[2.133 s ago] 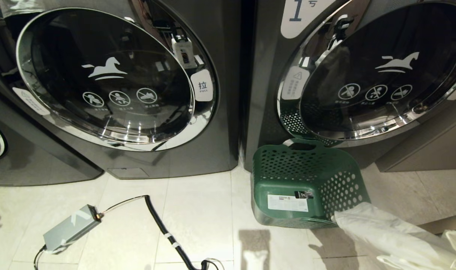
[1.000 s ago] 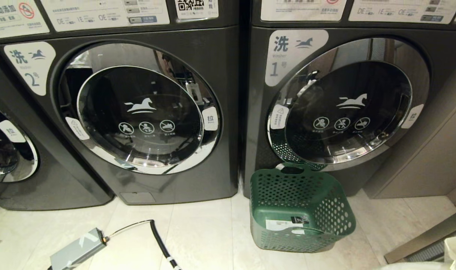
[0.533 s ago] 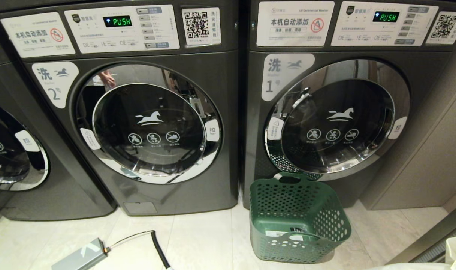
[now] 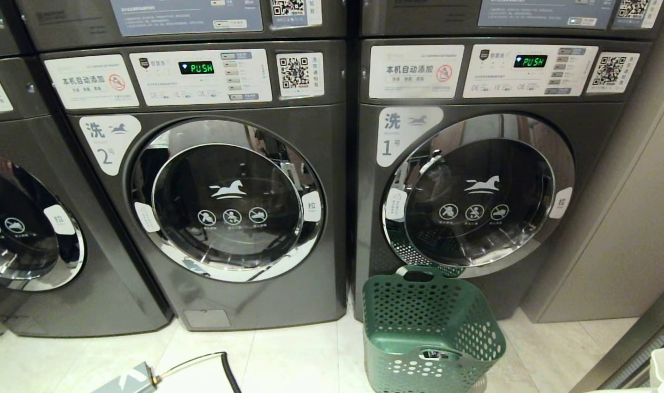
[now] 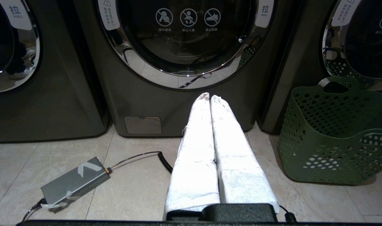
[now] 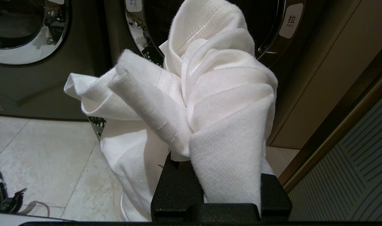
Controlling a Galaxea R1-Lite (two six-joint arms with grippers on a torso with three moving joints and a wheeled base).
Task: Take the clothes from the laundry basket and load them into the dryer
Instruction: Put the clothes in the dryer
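My right end effector (image 6: 191, 163) is clamped on a bunched white knit garment (image 6: 191, 94). My left end effector (image 5: 209, 98) (wrapped in white cloth) has its fingers pressed together, holding nothing. The dark green perforated plastic laundry basket (image 4: 430, 333) stands on the tiled floor (image 4: 293, 360), just before the grey front-loading machine marked 1 (image 4: 473, 202).

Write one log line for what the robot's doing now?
right gripper: shut on white garment | left gripper: shut, empty | laundry basket: floor, before washer 1

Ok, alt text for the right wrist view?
The right tool, shut, holds a bunched white garment that fills most of the view. Behind it stand a dark machine's round door, pale floor tiles and a beige side panel.
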